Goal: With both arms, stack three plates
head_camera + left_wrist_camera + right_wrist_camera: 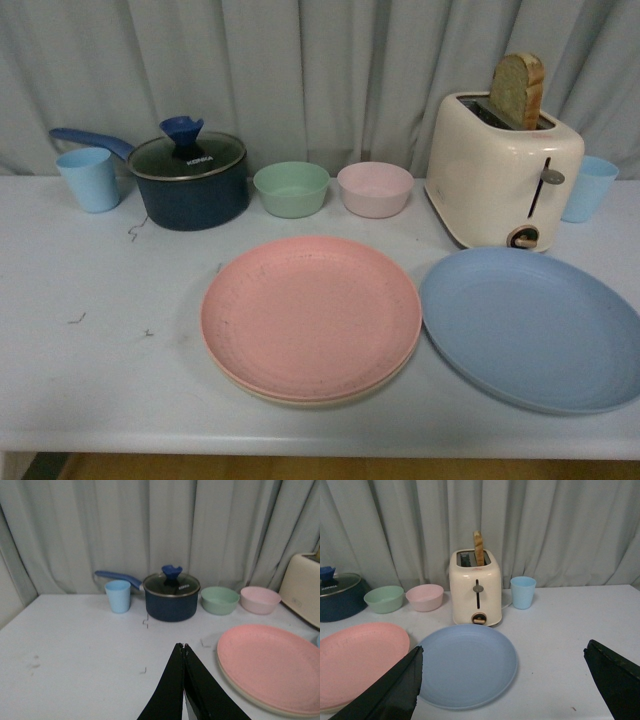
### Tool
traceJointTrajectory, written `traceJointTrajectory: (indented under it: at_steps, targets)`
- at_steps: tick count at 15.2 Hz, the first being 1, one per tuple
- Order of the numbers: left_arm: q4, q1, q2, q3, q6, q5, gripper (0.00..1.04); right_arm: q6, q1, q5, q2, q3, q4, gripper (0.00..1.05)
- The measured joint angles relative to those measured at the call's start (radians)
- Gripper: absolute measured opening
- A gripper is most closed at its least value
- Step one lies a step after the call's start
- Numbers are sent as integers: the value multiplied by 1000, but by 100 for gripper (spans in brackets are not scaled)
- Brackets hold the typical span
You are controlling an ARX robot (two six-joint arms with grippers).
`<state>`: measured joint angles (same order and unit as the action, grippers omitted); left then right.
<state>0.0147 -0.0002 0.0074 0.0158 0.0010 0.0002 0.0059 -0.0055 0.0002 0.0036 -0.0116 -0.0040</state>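
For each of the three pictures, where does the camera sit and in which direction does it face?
Front view: on the robot's body between the arms, facing the curtain across the table; sees pink plate and blue plate; no arm shows.
Left wrist view: on the left wrist, facing the saucepan; the left tool, shut, shows.
Right wrist view: on the right wrist, facing the toaster; the right tool, open, shows.
Shared: all three show the pink plate; front and right wrist views share the blue plate.

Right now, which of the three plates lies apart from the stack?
The blue plate, alone in front of the toaster; the pink plate rests on the beige plate.
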Motion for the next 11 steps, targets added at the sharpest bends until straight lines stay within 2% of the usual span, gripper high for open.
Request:
traceJointTrajectory:
  at_steps: [2, 5, 6, 7, 8, 10, 11]
  targets:
    - [-22, 0, 0, -4, -1, 0, 3, 0, 0, 0, 0, 0, 0, 98]
    - [-18, 0, 0, -4, 0, 0, 39, 0, 0, 0, 0, 0, 1, 98]
    - [-18, 0, 0, -4, 0, -1, 52, 35, -31, -86, 58, -41, -124, 98]
    - [-17, 0, 0, -4, 0, 2, 64, 87, -104, -185, 304, -104, -69, 98]
    - [-18, 0, 0, -4, 0, 0, 75, 105, -150, -220, 488, -163, 29, 98]
    - [-18, 0, 0, -4, 0, 0, 100, 101, -161, -232, 880, -312, 206, 98]
    - [-18, 0, 0, -4, 0, 0, 97, 86, -163, -183, 1086, -392, 243, 98]
